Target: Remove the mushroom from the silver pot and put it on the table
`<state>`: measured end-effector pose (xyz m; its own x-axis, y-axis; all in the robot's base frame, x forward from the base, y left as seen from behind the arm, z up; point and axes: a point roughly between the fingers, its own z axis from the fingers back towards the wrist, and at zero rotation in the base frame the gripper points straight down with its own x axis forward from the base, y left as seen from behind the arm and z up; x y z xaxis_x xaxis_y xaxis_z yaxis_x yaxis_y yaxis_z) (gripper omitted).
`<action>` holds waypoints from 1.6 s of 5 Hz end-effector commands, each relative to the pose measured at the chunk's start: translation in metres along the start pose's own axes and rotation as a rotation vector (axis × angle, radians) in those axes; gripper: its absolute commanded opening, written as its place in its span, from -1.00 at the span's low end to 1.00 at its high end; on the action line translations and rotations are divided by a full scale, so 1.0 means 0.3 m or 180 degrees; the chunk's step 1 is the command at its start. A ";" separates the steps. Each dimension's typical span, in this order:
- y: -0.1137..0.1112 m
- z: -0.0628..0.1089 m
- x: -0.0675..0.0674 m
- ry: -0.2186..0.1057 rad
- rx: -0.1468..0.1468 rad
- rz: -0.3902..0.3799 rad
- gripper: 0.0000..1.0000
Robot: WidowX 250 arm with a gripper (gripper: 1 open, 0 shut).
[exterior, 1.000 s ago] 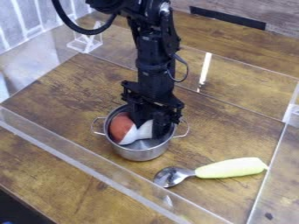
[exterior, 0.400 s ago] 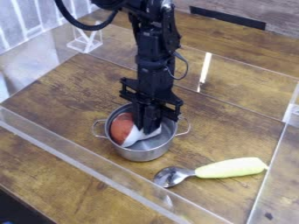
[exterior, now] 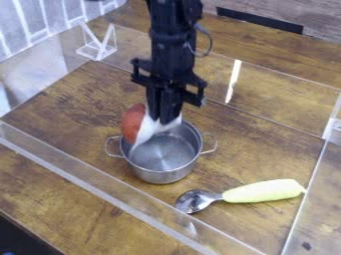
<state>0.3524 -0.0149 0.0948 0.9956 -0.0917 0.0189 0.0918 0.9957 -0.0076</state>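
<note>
Lifting the mushroom [exterior: 135, 123] out of the pot [exterior: 163, 157] looks to be the step in hand. The mushroom hangs in the fingers [exterior: 159, 118] above the pot's far left part as the camera sees it, its red cap toward the left and its white stem toward the right, both blurred. The pot sits upright on the worktop [exterior: 64, 147], its inside open to view below the mushroom, a loop handle out to either side.

The grip seems to be on the stem, probably because that is the narrower part and leaves the round cap free; a cap that smooth might roll out of a pinch. The height presumably serves to bring the mushroom over the rim without dragging the pot along. The spoon [exterior: 197, 201] lies just beside the pot, its pale handle pointing away to the right, and plays no part in the job.

The fingers point down and are closed in on the mushroom, pinching it near the stem, with little spread between them. Their exact contact is too blurred to make out. Next would be a sideways move past the rim, then a low release onto the bare wood.
</note>
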 end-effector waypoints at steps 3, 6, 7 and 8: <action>0.206 0.248 0.049 -0.0517 0.0138 0.0321 -1.00; 0.298 0.206 0.042 -0.0479 0.0183 0.0435 -1.00; 0.339 0.167 0.000 -0.0433 0.0186 0.0507 -1.00; 0.371 0.121 -0.017 -0.0403 0.0176 0.0574 -1.00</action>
<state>0.3564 0.0899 0.1143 0.9925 0.0710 0.0999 -0.0738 0.9970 0.0245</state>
